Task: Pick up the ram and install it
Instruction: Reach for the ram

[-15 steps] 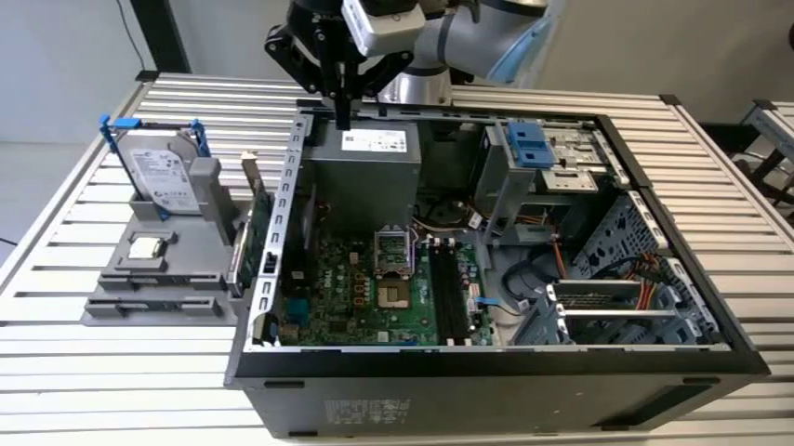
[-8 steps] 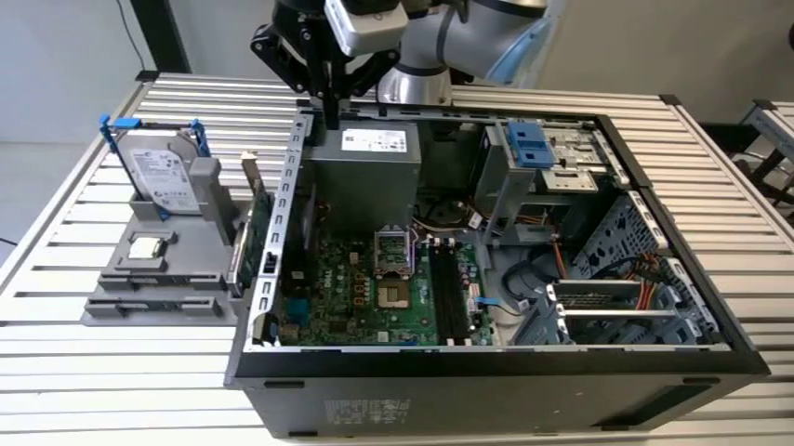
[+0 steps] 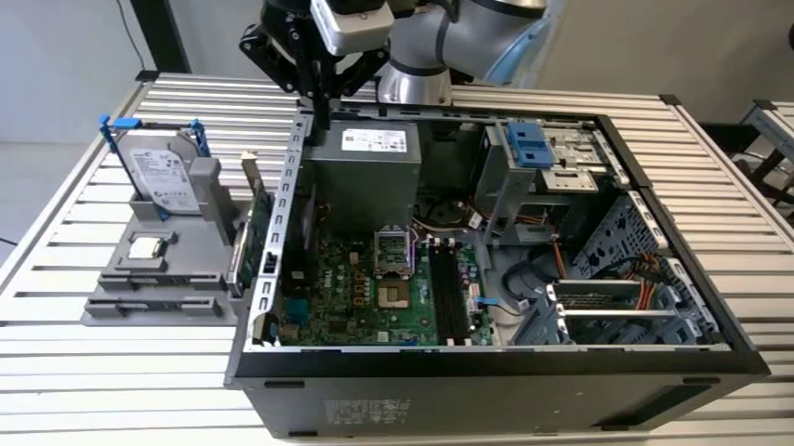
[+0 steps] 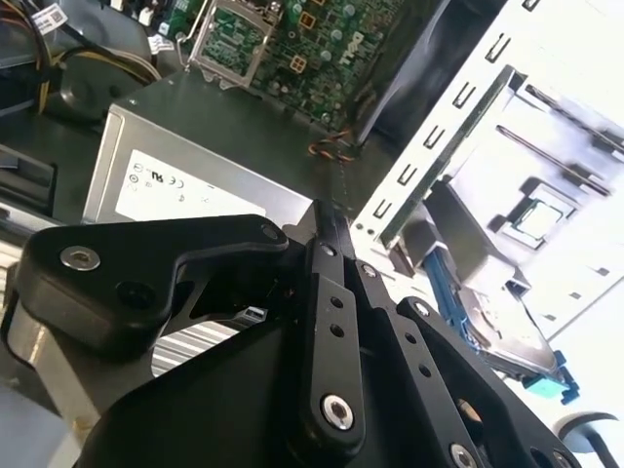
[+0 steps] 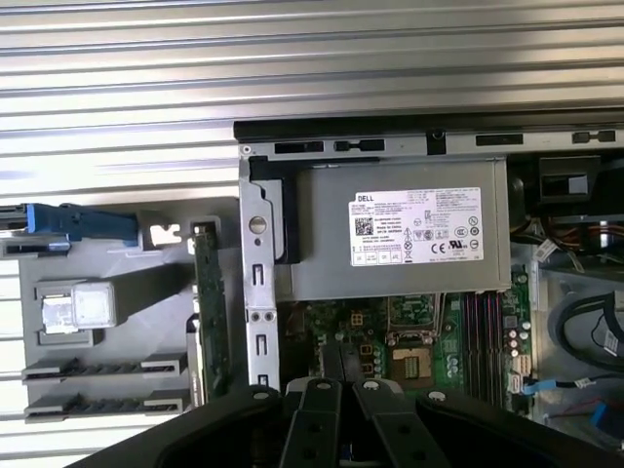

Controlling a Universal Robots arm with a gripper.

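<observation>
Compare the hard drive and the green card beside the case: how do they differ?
The hard drive is silver, blue-framed; the green card is a thin circuit board. The hard drive stands farther from the case; the green card stands beside its wall. Both stand on edge.

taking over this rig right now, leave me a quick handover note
hand shut, nothing seen in it, above the case wall by the power supply.
ram: can't pick it out for sure; the grey fixture outside that wall holds the hard drive and green card.
done: nothing visible.
left: ram not yet picked up; motherboard slots look empty.
</observation>
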